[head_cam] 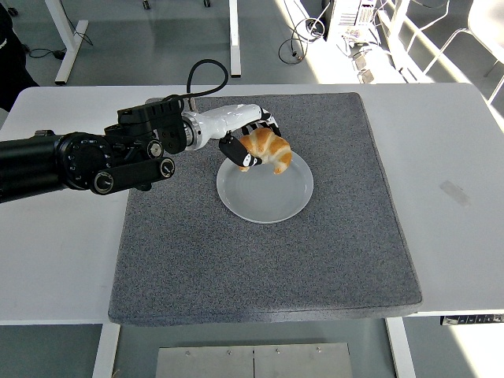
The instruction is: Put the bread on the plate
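Observation:
A golden croissant [269,151] hangs just above the far middle part of the pale round plate [272,201]. My left hand [250,146] is shut on the croissant, its black fingers wrapped around the bread's left side. The left arm reaches in from the left edge across the grey mat [260,252]. The plate lies near the middle of the mat with nothing resting on it. My right arm does not show.
The mat covers most of the white table [449,197]. A small piece of tape [454,192] lies on the table at the right. Table legs and cables stand on the floor beyond the far edge.

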`<state>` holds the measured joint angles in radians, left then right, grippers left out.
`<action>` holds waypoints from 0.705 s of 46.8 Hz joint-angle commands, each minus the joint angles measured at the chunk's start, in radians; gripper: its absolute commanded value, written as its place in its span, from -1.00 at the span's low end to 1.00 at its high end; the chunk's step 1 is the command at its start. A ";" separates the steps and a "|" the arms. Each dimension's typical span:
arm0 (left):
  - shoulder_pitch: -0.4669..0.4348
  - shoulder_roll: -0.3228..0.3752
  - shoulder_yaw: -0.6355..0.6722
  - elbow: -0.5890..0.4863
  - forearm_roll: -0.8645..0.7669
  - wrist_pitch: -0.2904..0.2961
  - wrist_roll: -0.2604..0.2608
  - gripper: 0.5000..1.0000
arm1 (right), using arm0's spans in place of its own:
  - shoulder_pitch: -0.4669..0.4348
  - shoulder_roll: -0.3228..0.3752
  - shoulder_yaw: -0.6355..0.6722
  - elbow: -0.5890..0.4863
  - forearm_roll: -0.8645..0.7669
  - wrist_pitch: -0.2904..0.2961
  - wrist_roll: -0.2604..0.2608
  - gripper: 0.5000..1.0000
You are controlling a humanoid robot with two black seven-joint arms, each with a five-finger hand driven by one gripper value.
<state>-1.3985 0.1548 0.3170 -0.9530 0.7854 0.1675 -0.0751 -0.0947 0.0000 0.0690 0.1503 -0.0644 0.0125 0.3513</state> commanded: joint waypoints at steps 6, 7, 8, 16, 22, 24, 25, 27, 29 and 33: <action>0.041 -0.038 0.005 0.056 0.003 0.000 -0.002 -0.35 | 0.001 0.000 0.000 0.000 0.000 0.000 0.000 1.00; 0.044 -0.043 0.008 0.060 0.003 0.000 -0.002 -0.35 | 0.000 0.000 0.000 0.000 0.000 0.000 0.000 1.00; 0.049 -0.044 0.011 0.063 0.006 0.000 -0.002 -0.35 | 0.000 0.000 0.000 0.000 0.000 0.000 0.000 1.00; 0.075 -0.078 0.022 0.099 0.020 0.000 -0.003 -0.34 | 0.001 0.000 0.000 0.000 0.000 0.001 0.000 1.00; 0.082 -0.096 0.024 0.114 0.020 0.000 -0.003 -0.34 | 0.000 0.000 0.000 0.000 0.000 0.000 0.000 1.00; 0.082 -0.098 0.024 0.114 0.020 0.000 -0.002 -0.32 | 0.000 0.000 0.000 0.000 0.000 0.000 0.000 1.00; 0.082 -0.098 0.024 0.114 0.020 0.000 -0.002 -0.32 | 0.000 0.000 0.000 0.000 0.000 0.000 0.000 1.00; 0.082 -0.098 0.024 0.114 0.020 0.000 -0.002 -0.29 | 0.000 0.000 0.000 0.000 0.000 0.000 0.000 1.00; 0.082 -0.098 0.024 0.114 0.020 0.000 -0.002 -0.22 | 0.000 0.000 0.000 0.000 0.000 0.000 0.000 1.00; 0.084 -0.096 0.022 0.115 0.017 -0.002 -0.002 0.03 | 0.000 0.000 0.000 0.000 0.000 0.000 0.000 1.00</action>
<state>-1.3149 0.0570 0.3407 -0.8380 0.8053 0.1672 -0.0769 -0.0951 0.0000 0.0690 0.1503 -0.0644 0.0124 0.3513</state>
